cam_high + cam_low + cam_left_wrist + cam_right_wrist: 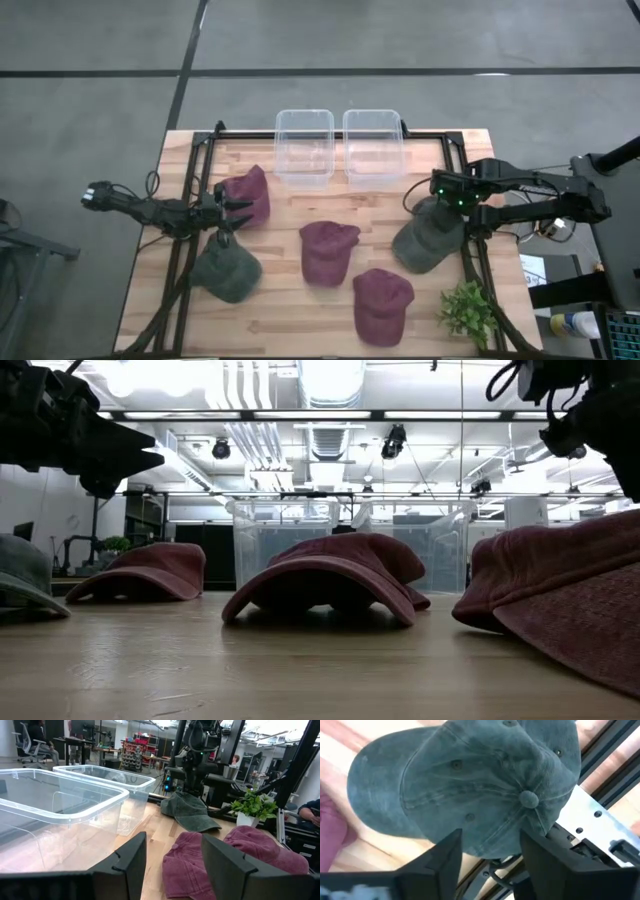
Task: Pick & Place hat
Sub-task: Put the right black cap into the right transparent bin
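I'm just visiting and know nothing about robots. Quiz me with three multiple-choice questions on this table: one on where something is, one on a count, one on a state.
1. Where is the potted plant?
A. between the bins
B. near corner on the right arm's side
C. inside a bin

2. How many caps are maroon?
A. one
B. five
C. three

3. What state is the right gripper in?
A. open above a green cap
B. shut on a maroon cap
C. shut inside a bin

Answers: 1 B, it stands at that table corner. 2 C, three maroon, two green. 3 A, the fingers are spread over the green cap.
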You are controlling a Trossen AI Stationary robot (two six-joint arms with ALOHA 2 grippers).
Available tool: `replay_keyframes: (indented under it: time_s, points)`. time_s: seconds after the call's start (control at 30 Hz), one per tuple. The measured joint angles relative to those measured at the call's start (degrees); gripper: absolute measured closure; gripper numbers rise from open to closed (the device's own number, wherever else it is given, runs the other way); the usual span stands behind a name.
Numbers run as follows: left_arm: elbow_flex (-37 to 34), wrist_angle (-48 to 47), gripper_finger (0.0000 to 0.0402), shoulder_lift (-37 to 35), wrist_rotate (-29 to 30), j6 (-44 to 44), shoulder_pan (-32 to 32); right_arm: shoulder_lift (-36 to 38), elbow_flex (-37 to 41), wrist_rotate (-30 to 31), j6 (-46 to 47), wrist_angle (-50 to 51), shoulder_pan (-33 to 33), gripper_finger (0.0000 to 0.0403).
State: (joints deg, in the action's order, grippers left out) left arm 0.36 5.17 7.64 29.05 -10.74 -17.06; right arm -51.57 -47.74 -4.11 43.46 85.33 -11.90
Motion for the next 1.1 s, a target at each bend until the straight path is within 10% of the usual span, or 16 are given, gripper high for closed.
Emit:
replay_keyframes:
  time_s: [0.5,1.1]
  points:
    - [0.0,0.02,0.022,0.0,-0.02,-0.25,0.0,-4.17,1.61,7.7,10.76,-3.44,0.0,0.0098]
    - [0.0,0.0,0.022,0.0,-0.02,-4.42,-0.02,-14.99,1.09,6.69,12.32,-5.61,0.02,0.0088]
